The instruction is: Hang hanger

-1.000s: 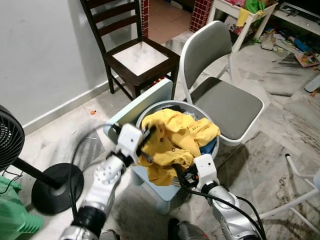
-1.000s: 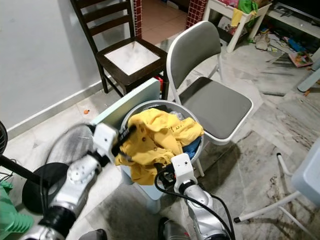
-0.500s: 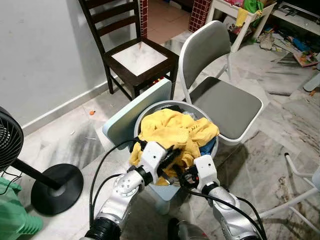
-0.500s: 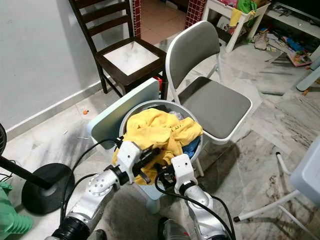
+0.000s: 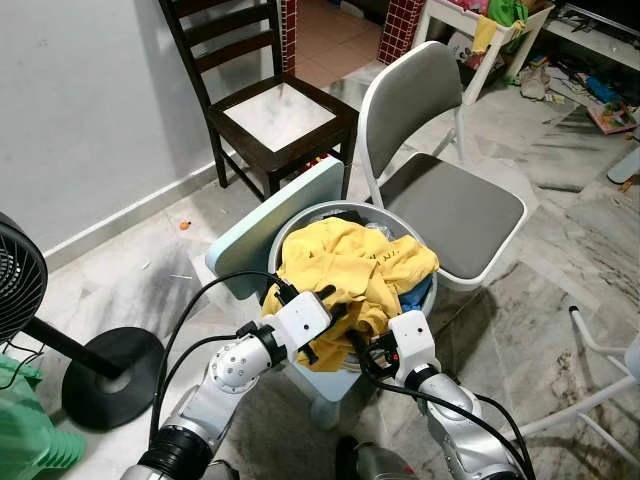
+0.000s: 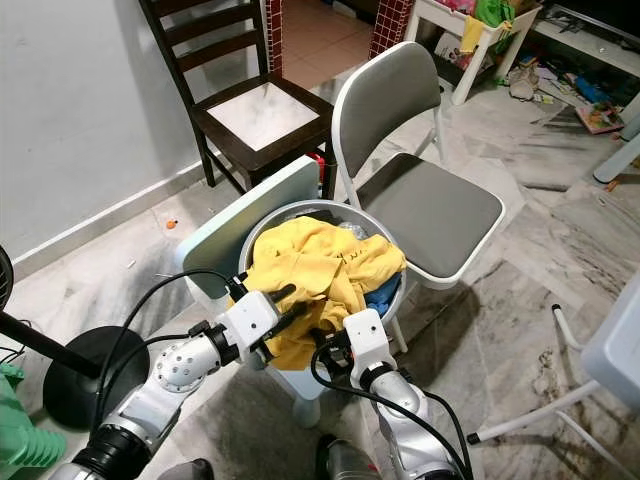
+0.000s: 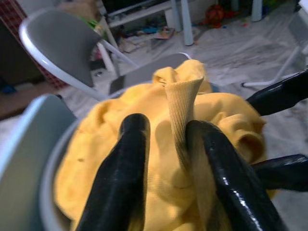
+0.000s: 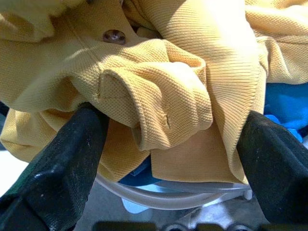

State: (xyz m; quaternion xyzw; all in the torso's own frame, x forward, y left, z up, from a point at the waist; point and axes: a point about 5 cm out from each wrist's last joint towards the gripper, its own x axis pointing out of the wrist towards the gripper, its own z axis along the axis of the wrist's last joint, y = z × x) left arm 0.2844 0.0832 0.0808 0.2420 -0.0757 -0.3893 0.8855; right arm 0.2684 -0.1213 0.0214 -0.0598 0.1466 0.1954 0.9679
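Home: laundry basket (image 5: 283, 232), chairs (image 5: 440, 190), fan (image 5: 20, 275), toy clutter, marble floor.

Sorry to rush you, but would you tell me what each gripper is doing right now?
Left gripper: partly open at the yellow shirt in the basket.
Right gripper: open, fingers either side of the shirt's front edge.

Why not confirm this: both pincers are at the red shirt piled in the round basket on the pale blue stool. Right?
Not quite: the shirt is yellow, not red, as the left eye view shows. Both the left pincer and right pincer are at it, in the round basket on the pale blue stool.
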